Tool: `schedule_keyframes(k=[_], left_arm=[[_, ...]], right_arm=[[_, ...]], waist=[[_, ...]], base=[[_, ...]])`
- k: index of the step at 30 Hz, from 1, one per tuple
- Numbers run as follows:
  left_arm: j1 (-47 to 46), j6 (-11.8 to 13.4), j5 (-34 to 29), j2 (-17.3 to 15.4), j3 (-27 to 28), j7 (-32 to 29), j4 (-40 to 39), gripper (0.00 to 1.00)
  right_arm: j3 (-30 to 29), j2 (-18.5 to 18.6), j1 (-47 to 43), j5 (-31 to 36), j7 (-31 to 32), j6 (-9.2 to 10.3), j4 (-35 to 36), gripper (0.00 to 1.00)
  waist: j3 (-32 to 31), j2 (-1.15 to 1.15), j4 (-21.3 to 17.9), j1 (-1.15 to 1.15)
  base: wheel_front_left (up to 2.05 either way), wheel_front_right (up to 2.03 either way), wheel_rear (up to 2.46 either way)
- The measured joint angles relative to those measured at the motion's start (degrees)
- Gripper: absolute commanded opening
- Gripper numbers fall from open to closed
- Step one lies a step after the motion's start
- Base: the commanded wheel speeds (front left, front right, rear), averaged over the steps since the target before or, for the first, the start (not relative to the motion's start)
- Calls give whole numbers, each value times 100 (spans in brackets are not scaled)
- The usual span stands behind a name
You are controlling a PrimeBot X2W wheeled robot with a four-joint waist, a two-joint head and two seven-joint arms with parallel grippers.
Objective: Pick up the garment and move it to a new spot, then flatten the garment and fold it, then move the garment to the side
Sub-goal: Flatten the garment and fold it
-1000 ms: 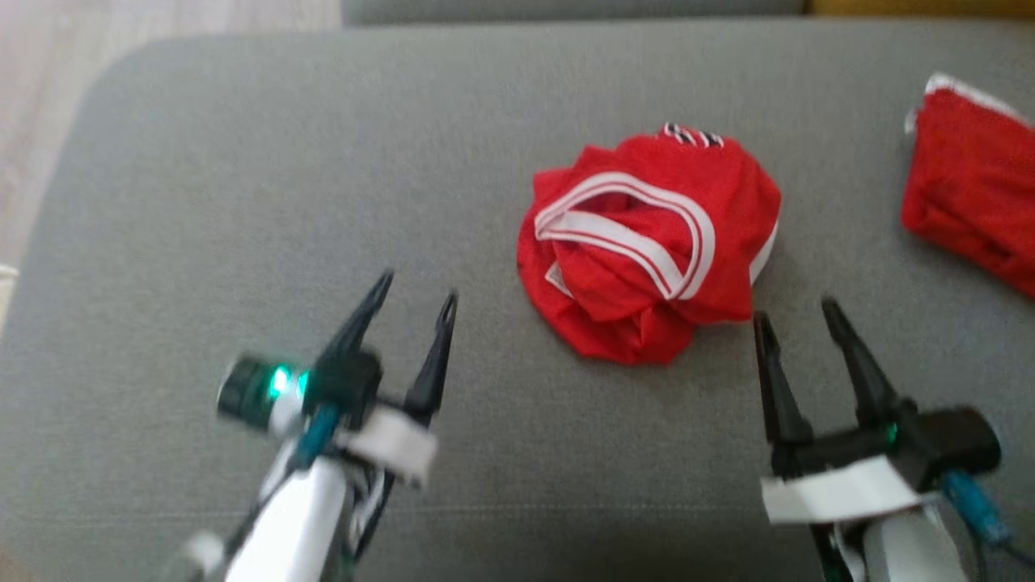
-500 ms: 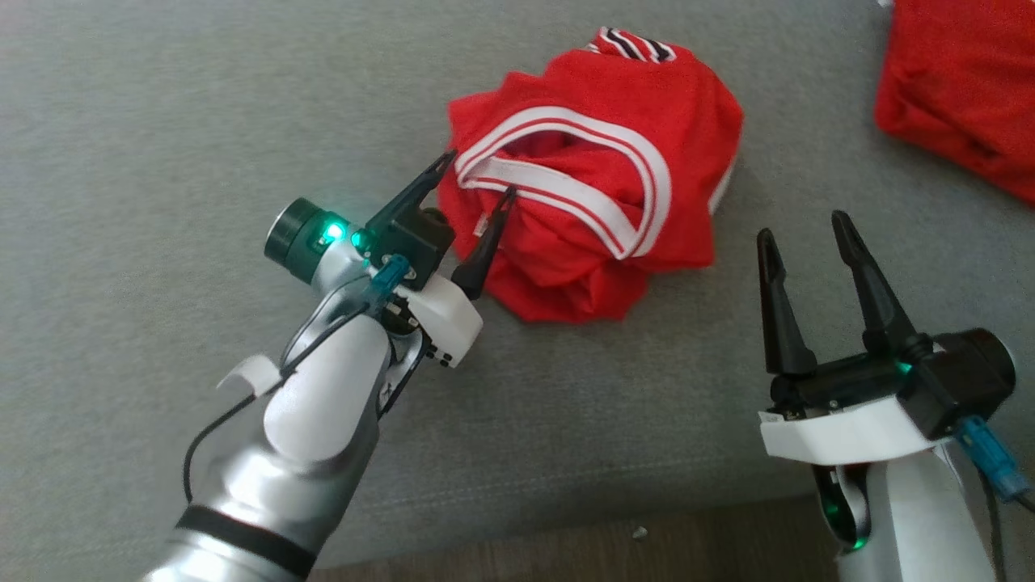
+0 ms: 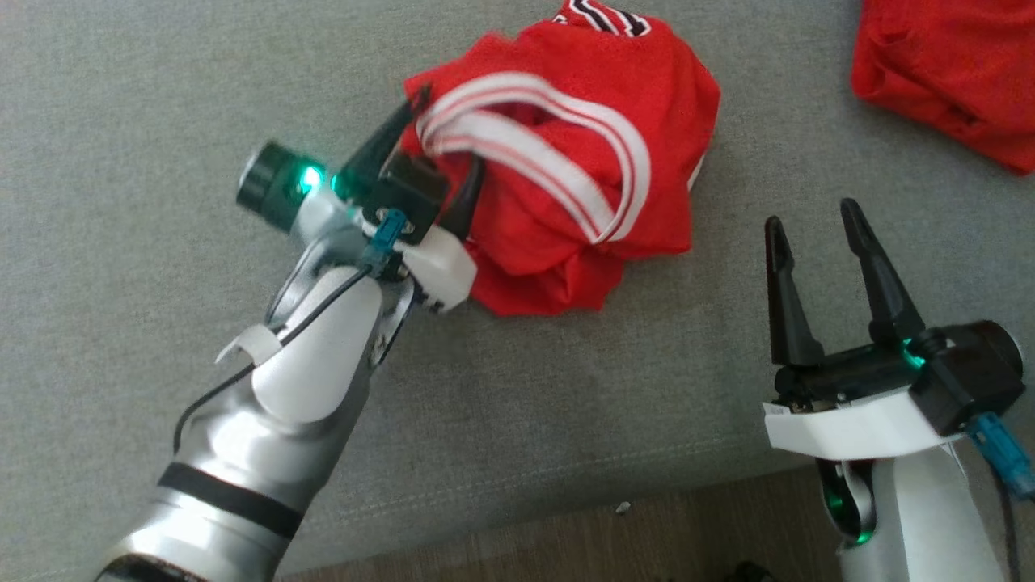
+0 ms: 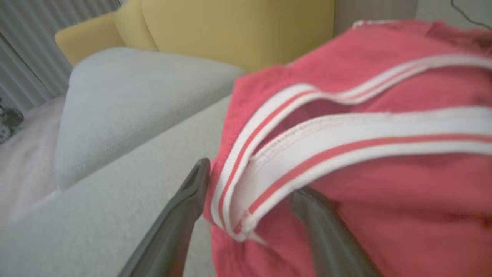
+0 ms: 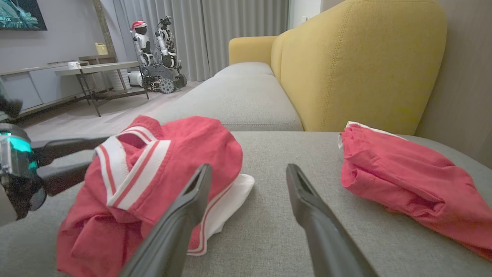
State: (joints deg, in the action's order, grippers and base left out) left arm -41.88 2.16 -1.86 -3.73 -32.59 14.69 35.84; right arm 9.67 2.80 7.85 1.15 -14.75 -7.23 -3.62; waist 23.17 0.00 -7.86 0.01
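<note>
- My left fingers are spread apart, not clenched, and straddle the left end of the garment.
- In the left wrist view the outer finger lies along the bare grey cushion just beside the cloth. The inner one is pushed into a red fold below the white striped trim.
- The looped corner of that trim sits in the gap between the two fingers, touching or nearly touching them. I cannot tell whether the cloth is lifted at all.
- My right fingers are released too, wide apart and with nothing between them. They hover over the front part of the cushion, to the right of the garment and apart from it, tips pointing away from me.
- The garment is a crumpled red heap with white-and-red banding, lying on the sofa seat near its middle. A white panel pokes out from under its right side.
- A second red garment lies bunched on the same cushion, well apart to the right, at the far corner.
- The seat's front seam runs below both arms, and wooden floor shows beyond it.
- In the right wrist view a yellow backrest rises behind the cushions. Farther off stand a low table and grey curtains.
</note>
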Motion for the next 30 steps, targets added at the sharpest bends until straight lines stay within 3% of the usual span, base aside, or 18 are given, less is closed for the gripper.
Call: schedule_keyframes(k=[2, 3, 4, 9, 13, 22, 26, 30], left_arm=[[-25, 36, -19, -60, -30, 1, -377, 100], [-35, 35, -19, -87, -66, 1, -536, 27], [-38, 33, -19, -114, -104, 1, -680, 0], [-214, -107, -107, -237, -369, 1, -825, 0], [-869, -112, -160, -193, -477, 0, -1061, 0], [-2114, 197, -26, 135, -758, 11, -2553, 0], [-1876, 187, 10, -21, -988, 27, -2718, 0], [-644, 325, 112, -635, -1124, 25, -2487, 0]], right_arm=[[9, 0, 57, -2, 0, 0, -1, 100], [24, 1, 82, -3, 0, 0, -3, 100], [46, 1, 96, -15, 0, 0, -15, 100], [199, 0, 143, -170, 0, 0, -80, 100], [290, 1, 200, -278, 0, 0, -82, 100], [162, 3, 157, -348, -1, 0, -91, 100], [108, 3, 154, -346, -1, 0, -75, 100], [2, 2, 103, -297, -1, 0, -22, 100]], waist=[[-3, 0, 2, 0], [-12, 0, 2, 0], [-28, 0, -3, 0], [-141, 0, -115, 0], [-259, 0, -300, 0], [-572, 0, -366, -1], [-599, 0, -215, -1], [-569, 0, 28, -1]], base=[[0, 0, 0], [0, 0, 0], [0, 0, 0], [0, 0, 0], [0, 0, 0], [0, 0, 0], [0, 0, 0], [0, 0, 0]])
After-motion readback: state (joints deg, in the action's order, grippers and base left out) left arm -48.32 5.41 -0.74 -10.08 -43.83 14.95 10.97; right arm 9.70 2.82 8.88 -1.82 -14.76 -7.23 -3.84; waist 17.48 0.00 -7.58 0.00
